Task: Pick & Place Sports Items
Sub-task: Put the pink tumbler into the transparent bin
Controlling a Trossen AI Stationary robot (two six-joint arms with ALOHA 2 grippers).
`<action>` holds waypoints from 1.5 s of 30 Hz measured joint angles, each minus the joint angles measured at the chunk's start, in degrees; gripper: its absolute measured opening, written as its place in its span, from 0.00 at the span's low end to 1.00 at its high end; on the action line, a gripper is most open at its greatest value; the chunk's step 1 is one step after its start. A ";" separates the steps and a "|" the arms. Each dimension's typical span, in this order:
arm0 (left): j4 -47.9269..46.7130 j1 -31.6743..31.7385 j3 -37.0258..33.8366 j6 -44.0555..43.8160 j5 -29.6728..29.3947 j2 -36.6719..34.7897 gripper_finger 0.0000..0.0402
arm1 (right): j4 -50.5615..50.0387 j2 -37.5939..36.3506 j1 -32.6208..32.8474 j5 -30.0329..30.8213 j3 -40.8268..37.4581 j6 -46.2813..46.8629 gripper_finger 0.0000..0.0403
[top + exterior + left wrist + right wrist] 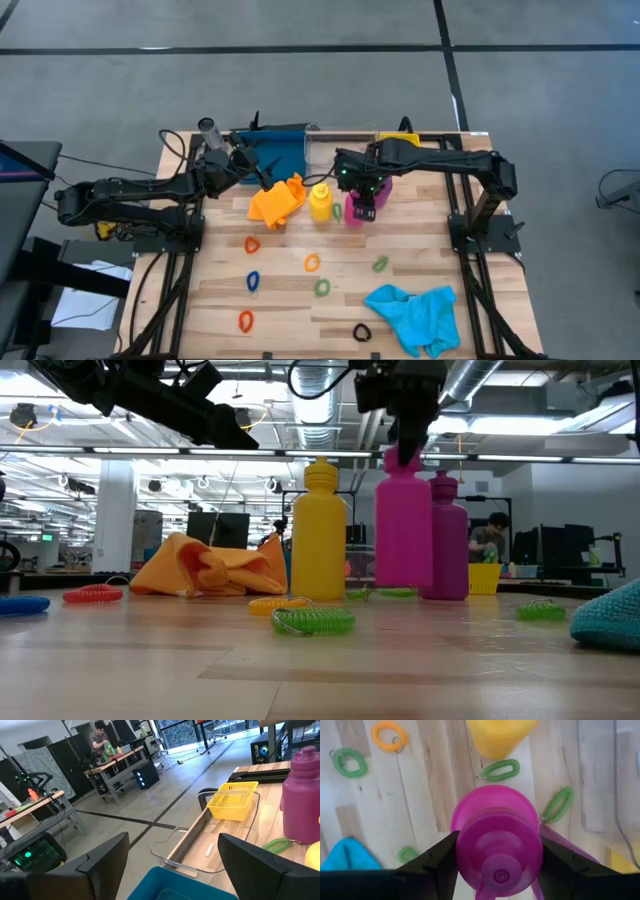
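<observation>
My right gripper (362, 203) is shut on the magenta bottle (403, 530), which stands between the yellow bottle (320, 530) and the purple bottle (447, 540). Left of the yellow bottle (320, 203) the orange cloth (277, 200) lies crumpled. The cyan cloth (415, 312) lies near the front right corner. Several coloured elastic rings, among them an orange one (312, 263) and a blue one (253, 281), lie flat on the wood. My left gripper (170, 865) waits open and level over the blue tray (280, 155), with nothing between its fingers. My right gripper pinches the magenta bottle's domed cap (470, 845) between its two fingers, one on each side, with the nozzle (500, 875) between them. The fingers come from above, pointing down. The bottle hangs upright below them, its base (403, 584) a little above the table.
A small yellow bin (232, 800) and a clear tray (340, 140) stand along the far edge. Green rings (500, 769) lie right around the bottles. Bare wood shows at the table's middle and front left. A person works at a desk in the room behind.
</observation>
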 joint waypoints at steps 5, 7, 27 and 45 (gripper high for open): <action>0.01 0.00 0.00 0.00 -0.01 0.00 0.75 | -6.79 -0.02 -0.22 3.74 9.66 -1.08 0.50; 0.02 0.02 -0.01 0.00 -0.01 0.00 0.75 | -8.31 -0.02 -0.28 4.67 14.12 -2.17 0.50; 0.02 0.02 0.00 0.00 0.00 0.00 0.75 | -10.49 0.91 -19.47 5.89 30.98 -8.67 0.50; -0.02 0.09 0.00 0.17 0.00 -0.02 0.75 | -4.43 15.42 -31.21 -4.85 30.92 -17.17 0.50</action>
